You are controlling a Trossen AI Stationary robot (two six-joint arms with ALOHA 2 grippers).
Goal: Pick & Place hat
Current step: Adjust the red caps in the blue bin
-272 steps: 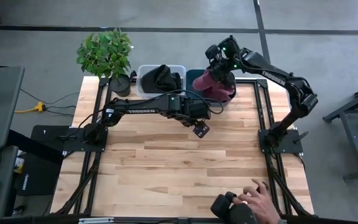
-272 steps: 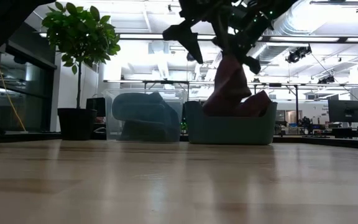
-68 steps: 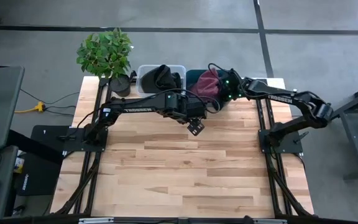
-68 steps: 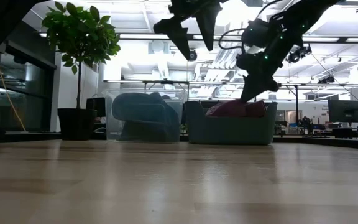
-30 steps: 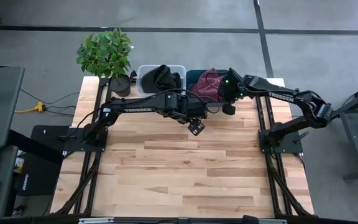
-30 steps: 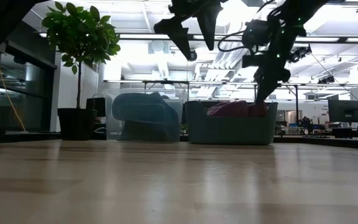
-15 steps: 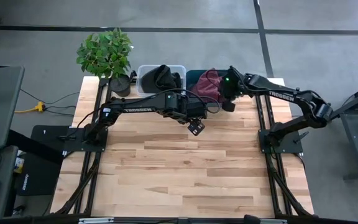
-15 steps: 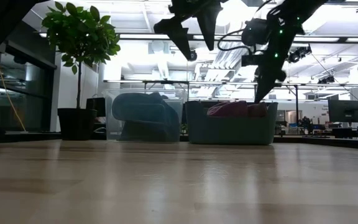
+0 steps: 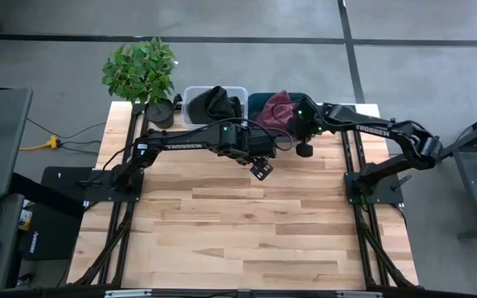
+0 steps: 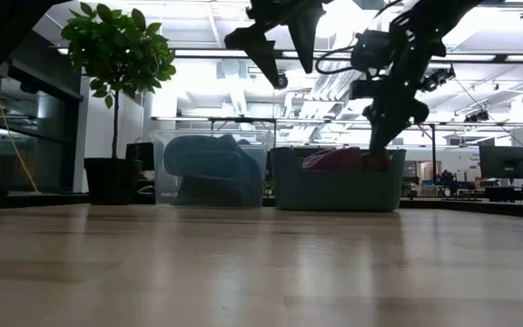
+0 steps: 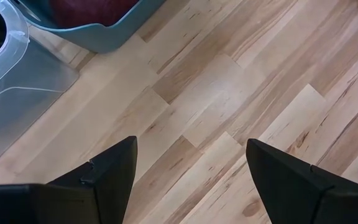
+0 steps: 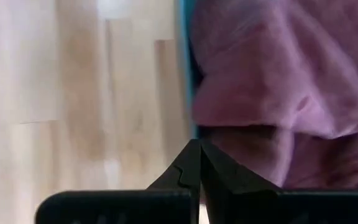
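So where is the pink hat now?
In the high view, the pink hat lies in the teal bin at the table's far edge, right of the clear bin.

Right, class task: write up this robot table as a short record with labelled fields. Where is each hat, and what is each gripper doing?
maroon hat: lying in the teal bin at the table's far edge
dark hat: in the clear bin, beside the teal one
right gripper: shut, empty, at the teal bin's rim
left gripper: open, empty, above bare tabletop
potted plant: far left corner
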